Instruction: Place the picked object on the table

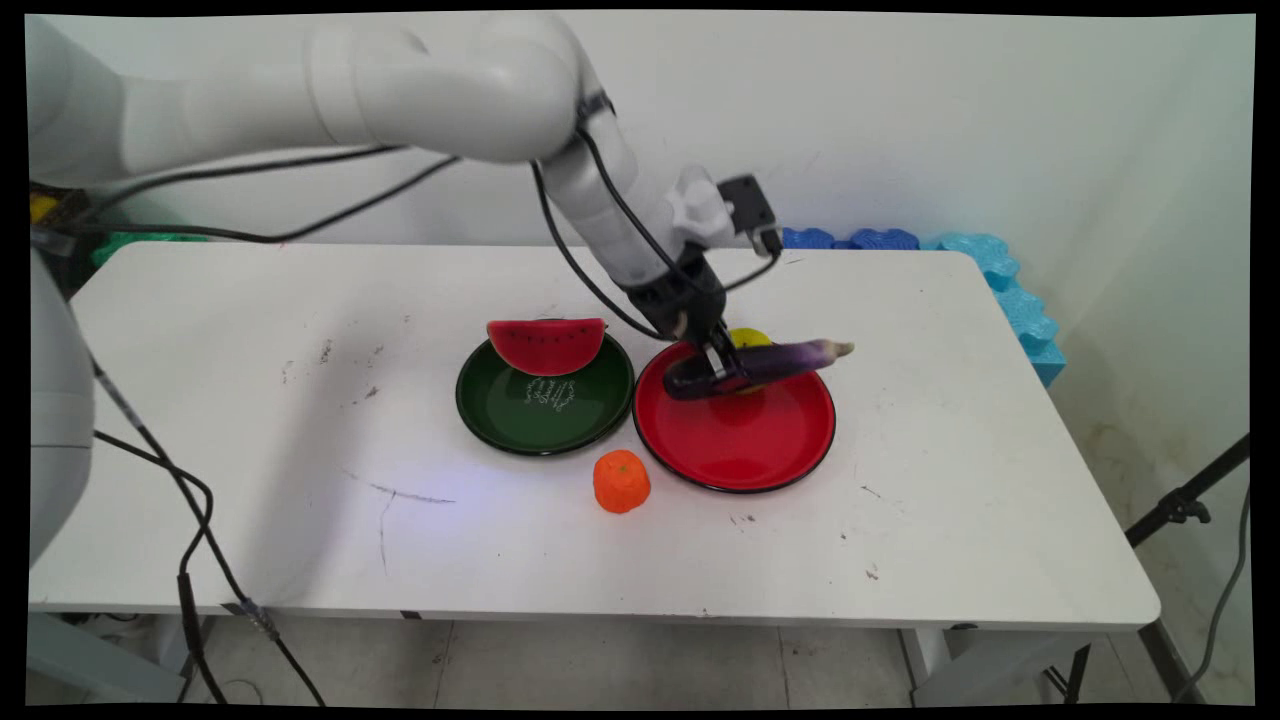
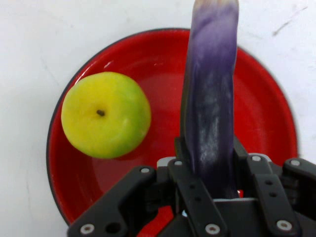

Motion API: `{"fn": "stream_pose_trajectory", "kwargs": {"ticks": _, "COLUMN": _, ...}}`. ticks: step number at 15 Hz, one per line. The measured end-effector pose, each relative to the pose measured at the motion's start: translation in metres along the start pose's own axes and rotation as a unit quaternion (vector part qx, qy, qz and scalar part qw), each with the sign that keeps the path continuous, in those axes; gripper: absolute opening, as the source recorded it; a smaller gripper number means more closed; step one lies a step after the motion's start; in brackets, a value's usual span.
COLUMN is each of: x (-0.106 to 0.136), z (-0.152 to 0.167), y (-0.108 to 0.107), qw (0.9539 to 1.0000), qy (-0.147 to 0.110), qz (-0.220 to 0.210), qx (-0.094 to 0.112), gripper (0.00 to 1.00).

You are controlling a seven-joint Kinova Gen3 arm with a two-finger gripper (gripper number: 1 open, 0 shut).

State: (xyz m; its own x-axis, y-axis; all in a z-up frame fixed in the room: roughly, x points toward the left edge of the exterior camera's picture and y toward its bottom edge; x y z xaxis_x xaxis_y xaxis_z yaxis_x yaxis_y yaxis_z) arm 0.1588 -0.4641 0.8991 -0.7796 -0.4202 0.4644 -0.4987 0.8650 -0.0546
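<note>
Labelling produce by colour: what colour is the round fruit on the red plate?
Yellow, shading to green, seen best in the hand view: the fruit on the red plate.

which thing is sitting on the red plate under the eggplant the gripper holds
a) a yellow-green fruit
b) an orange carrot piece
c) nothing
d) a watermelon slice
a: the hand view shows a yellow-green fruit resting on the red plate beside the eggplant, which the gripper clamps above the plate. The watermelon slice lies on the green plate, and the orange piece stands on the table.
</note>
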Motion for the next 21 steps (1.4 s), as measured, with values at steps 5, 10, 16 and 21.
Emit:
{"fn": "stream_pose_trajectory", "kwargs": {"ticks": 5, "x": -0.010, "z": -0.052, "y": 0.016, "qw": 0.9997, "qy": 0.013, "qz": 0.019, "qx": -0.010, "gripper": 0.00}}
{"fn": "stream_pose_trajectory", "kwargs": {"ticks": 10, "x": -0.044, "z": -0.083, "y": 0.039, "qw": 0.9988, "qy": 0.003, "qz": 0.037, "qx": -0.030, "gripper": 0.00}}
{"fn": "stream_pose_trajectory", "kwargs": {"ticks": 16, "x": -0.099, "z": -0.079, "y": 0.067, "qw": 0.9968, "qy": -0.024, "qz": 0.054, "qx": -0.054, "gripper": 0.00}}
{"fn": "stream_pose_trajectory", "kwargs": {"ticks": 21, "x": -0.137, "z": -0.055, "y": 0.085, "qw": 0.9949, "qy": -0.034, "qz": 0.067, "qx": -0.067, "gripper": 0.00}}
